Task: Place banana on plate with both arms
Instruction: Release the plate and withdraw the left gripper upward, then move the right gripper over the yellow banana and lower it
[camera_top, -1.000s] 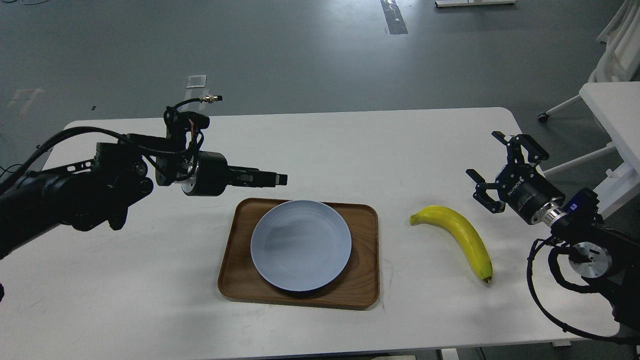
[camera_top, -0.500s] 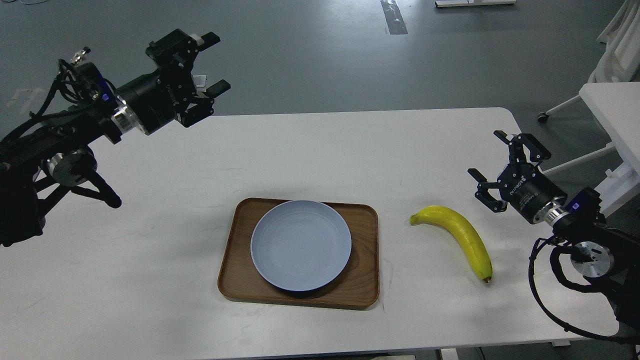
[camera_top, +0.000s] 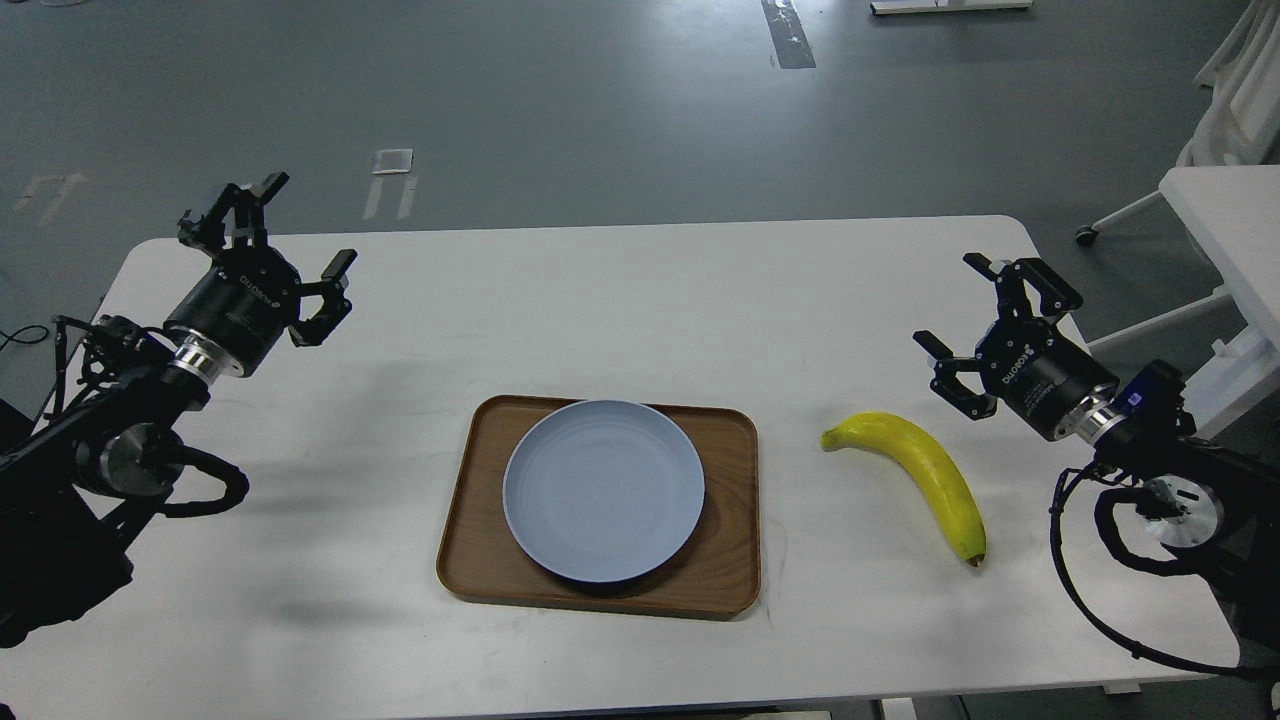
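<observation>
The yellow banana (camera_top: 925, 474) lies on the white table, right of the tray, stem toward the left and dark tip toward the front. The pale blue-grey plate (camera_top: 603, 489) is empty and sits on a brown wooden tray (camera_top: 732, 560). My right gripper (camera_top: 985, 315) is open and empty, above the table just behind and right of the banana's stem end. My left gripper (camera_top: 275, 235) is open and empty, over the table's far left corner, well away from the plate.
The white table (camera_top: 640, 300) ends at a rounded far edge with grey floor beyond. A second white table (camera_top: 1225, 215) and white frame legs stand at the far right.
My left arm swung from over the tray's back-left up and left, then came down to the left corner, its gripper now open. My right gripper shifted slightly left toward the banana.
</observation>
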